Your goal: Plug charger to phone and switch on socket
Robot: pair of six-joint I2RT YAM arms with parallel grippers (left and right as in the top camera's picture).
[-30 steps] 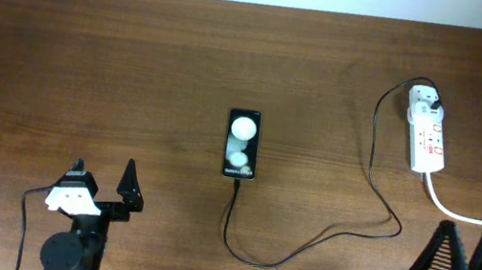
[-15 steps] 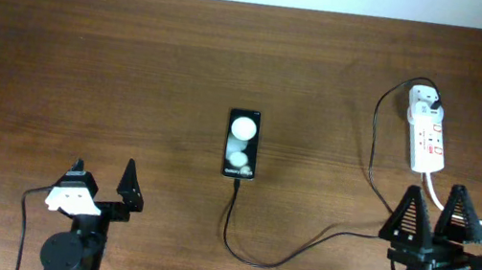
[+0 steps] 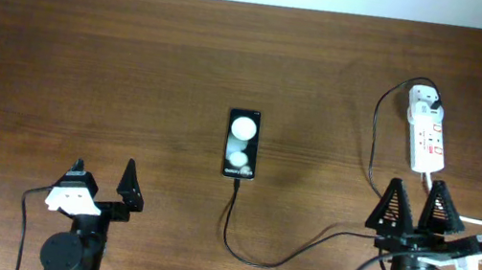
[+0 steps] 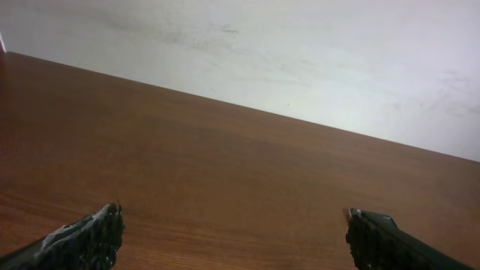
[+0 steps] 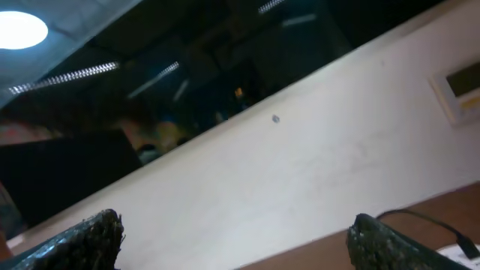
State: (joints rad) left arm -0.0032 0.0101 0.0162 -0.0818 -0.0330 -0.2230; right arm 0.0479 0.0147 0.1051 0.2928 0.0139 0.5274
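The phone lies face up mid-counter. The charger meets the phone's near short edge (whether its tip is fully seated cannot be told). From there it loops away to the right of the phone to the socket, where its white adapter sits in the far end. The left pincer, near-left of the phone, stands wide apart and empty. The right pincer, right of the phone at the socket's near end, is likewise spread and holds nothing.
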